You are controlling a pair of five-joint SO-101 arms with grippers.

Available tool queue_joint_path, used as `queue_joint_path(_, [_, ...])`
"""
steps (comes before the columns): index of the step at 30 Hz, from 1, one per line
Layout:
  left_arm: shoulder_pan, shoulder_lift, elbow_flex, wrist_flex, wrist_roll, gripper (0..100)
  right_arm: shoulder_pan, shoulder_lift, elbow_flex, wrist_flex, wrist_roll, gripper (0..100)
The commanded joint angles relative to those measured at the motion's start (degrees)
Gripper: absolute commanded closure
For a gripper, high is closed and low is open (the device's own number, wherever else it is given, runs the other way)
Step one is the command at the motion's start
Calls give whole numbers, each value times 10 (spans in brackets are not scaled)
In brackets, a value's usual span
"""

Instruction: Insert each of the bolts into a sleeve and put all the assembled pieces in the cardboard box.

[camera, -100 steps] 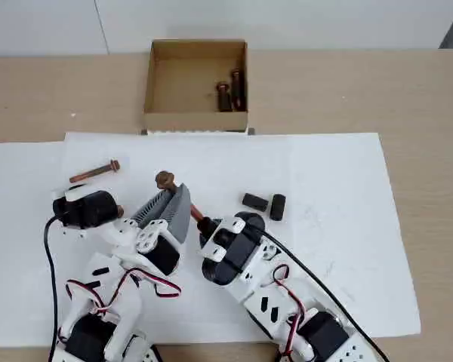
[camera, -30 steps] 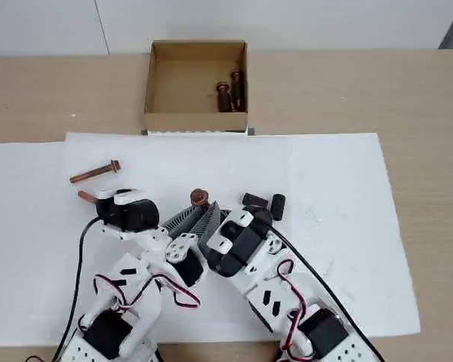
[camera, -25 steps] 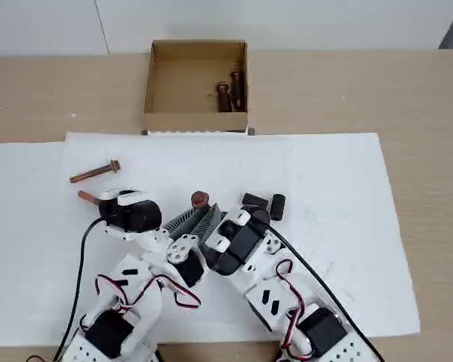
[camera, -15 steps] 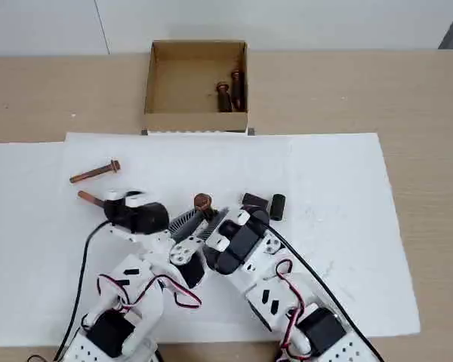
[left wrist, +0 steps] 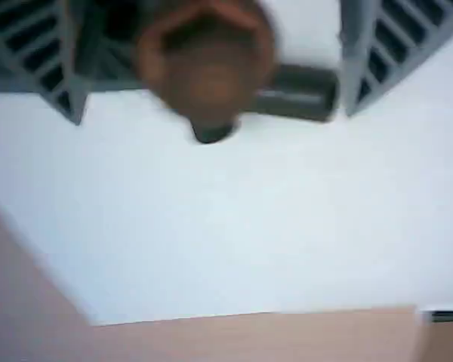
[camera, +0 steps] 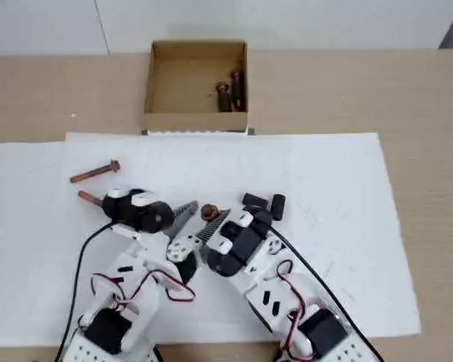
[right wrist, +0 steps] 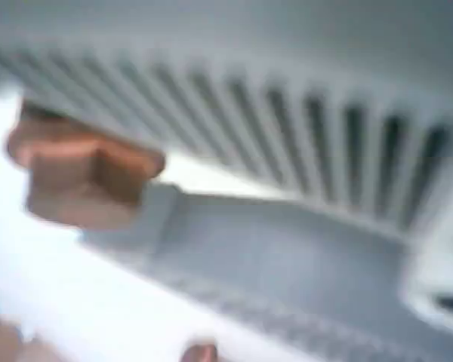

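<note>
Pale wooden table point(camera: 430, 98) with a white paper sheet point(camera: 340, 234), plain white wall point(camera: 302, 23) behind.

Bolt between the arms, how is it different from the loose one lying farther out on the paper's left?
The middle bolt shows its head to the high camera, shank hidden; the loose bolt lies flat, full length showing. The middle bolt sits inside the open left pincer; the loose bolt lies apart with nothing touching it. Both are copper-coloured and outside the box.
</note>
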Motion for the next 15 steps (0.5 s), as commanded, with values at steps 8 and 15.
queue_joint_path(8, [-14,-4,-80,4,-13,794,7,-8,-8,-16,-3,996])
queue_joint_path(15, [-54,-5,-135,0,-16,987,19,-8,-4,-16,-7,996])
